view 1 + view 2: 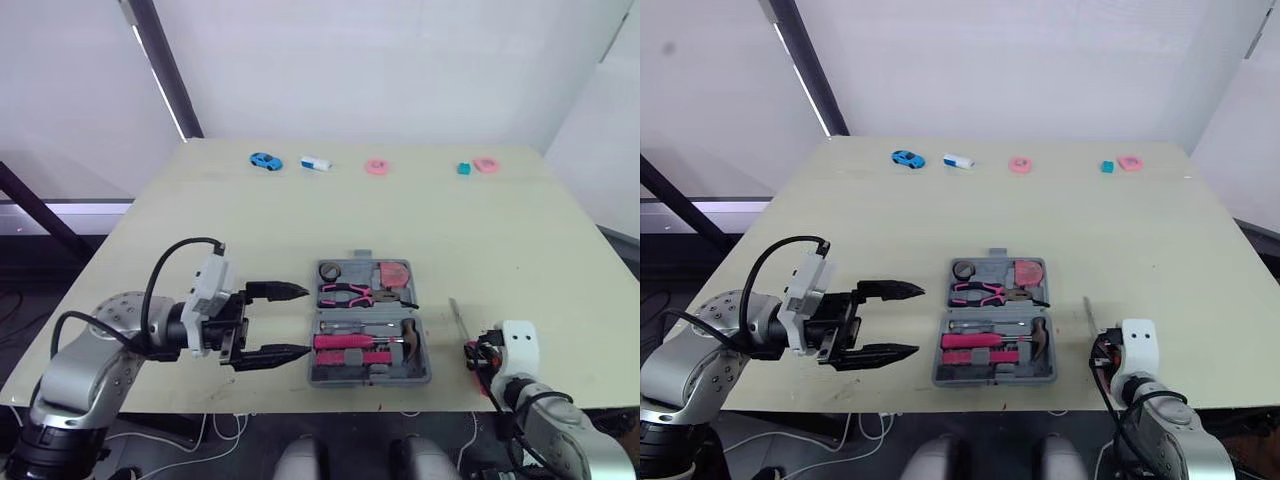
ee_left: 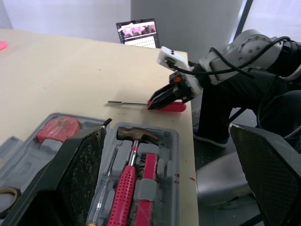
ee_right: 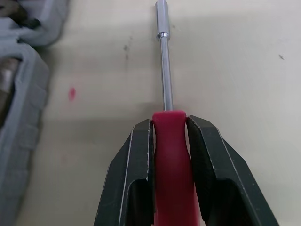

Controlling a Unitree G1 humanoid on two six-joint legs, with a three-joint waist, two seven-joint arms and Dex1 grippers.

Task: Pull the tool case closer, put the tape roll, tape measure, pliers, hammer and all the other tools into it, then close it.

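1. The tool case [image 1: 368, 380] lay open at the middle of the table's [image 1: 250, 230] near edge, its two halves flat, one behind the other.
2. In the half farther from the near edge sat the dark tape roll [image 1: 329, 270] at the left, the pink-handled pliers [image 1: 345, 294] in front of it, and the reddish tape measure [image 1: 395, 274] at the right.
3. In the nearer half lay the hammer [image 2: 126, 183], with its red grip toward the left and its metal head toward the right, beside a slim screwdriver [image 2: 106, 188] with a clear shaft-like handle.
4. The left pincer [image 1: 306, 320] hovered just left of the case, its two black fingers wide apart and pointing at the case's left wall. The lower fingertip was high above the table, well clear of that wall.
5. The right pincer [image 3: 169, 123] was clamped on the red handle of a driver [image 3: 165, 75] near the table's near right corner.
6. The driver's bare metal shaft ran out from the fingers over the table, just right of the case and apart from it.
7. Along the far edge, well apart from the case, stood a blue toy car [image 1: 265, 161], a white-and-blue piece [image 1: 315, 163], a pink ring [image 1: 376, 167], a teal block [image 1: 464, 169] and another pink piece [image 1: 486, 165].
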